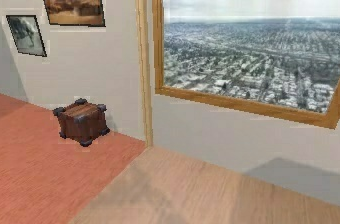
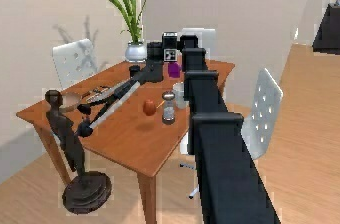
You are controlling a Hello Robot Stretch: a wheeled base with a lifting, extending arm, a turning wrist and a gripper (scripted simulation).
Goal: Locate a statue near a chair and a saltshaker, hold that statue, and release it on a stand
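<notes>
A dark bronze statue (image 2: 73,150) of a standing figure on a round base hangs at the far end of my gripper (image 2: 98,108), in front of the wooden table's (image 2: 128,135) near left edge. Its base is clear of the tabletop and the floor, so the gripper holds the statue. The arm (image 2: 213,130) rises from the bottom edge across the table. A small grey saltshaker (image 2: 168,108) stands mid-table beside a reddish round thing (image 2: 148,105). A white chair (image 2: 73,60) is behind the table. A dark brown boxy stand (image 1: 81,122) sits on the floor by the wall.
Another white chair (image 2: 263,110) stands at the table's right. A potted plant (image 2: 136,45) and a purple thing (image 2: 175,70) are at the table's far end. A large window (image 1: 258,55) and framed pictures (image 1: 26,35) line the wall ahead, above a reddish rug (image 1: 38,165).
</notes>
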